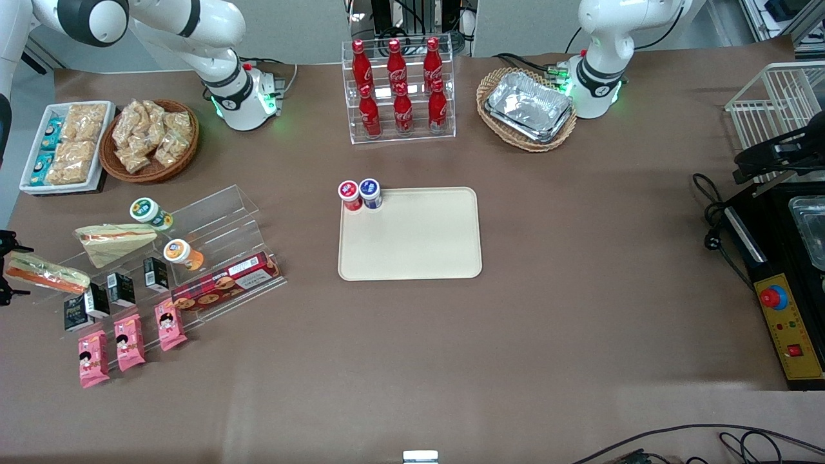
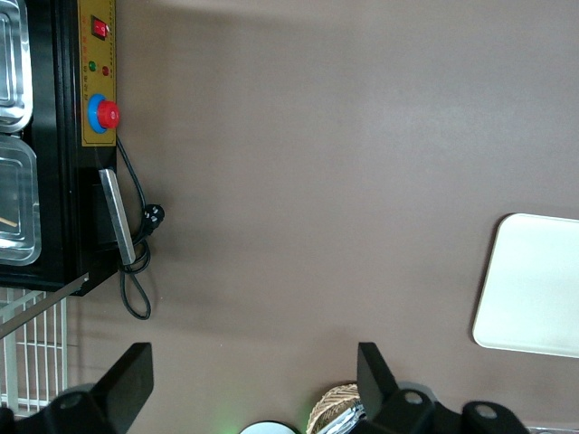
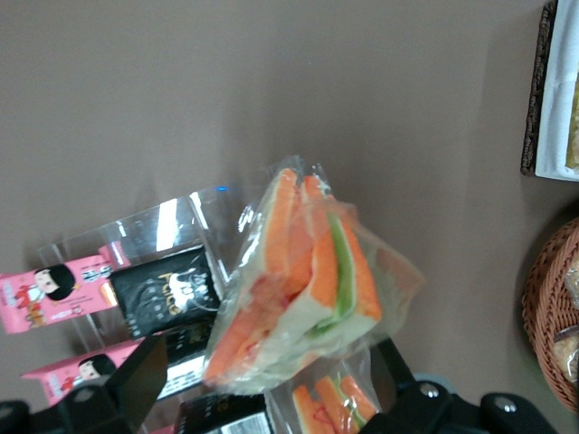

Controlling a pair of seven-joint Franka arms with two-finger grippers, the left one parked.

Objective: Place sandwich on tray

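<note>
The sandwich, a clear-wrapped wedge with an orange stripe and some green, lies at the working arm's end of the clear acrylic shelf. My right gripper is at the frame's edge, with dark parts showing on either side of the sandwich's end. In the right wrist view the sandwich sits between the two spread fingers of the gripper. One finger stands apart from the wrap. The cream tray lies mid-table and shows in the left wrist view.
A larger pale sandwich, black cartons, pink packets and a biscuit box sit on or by the shelf. Two small capped pots stand at a tray corner. A cola rack and snack baskets stand farther from the camera.
</note>
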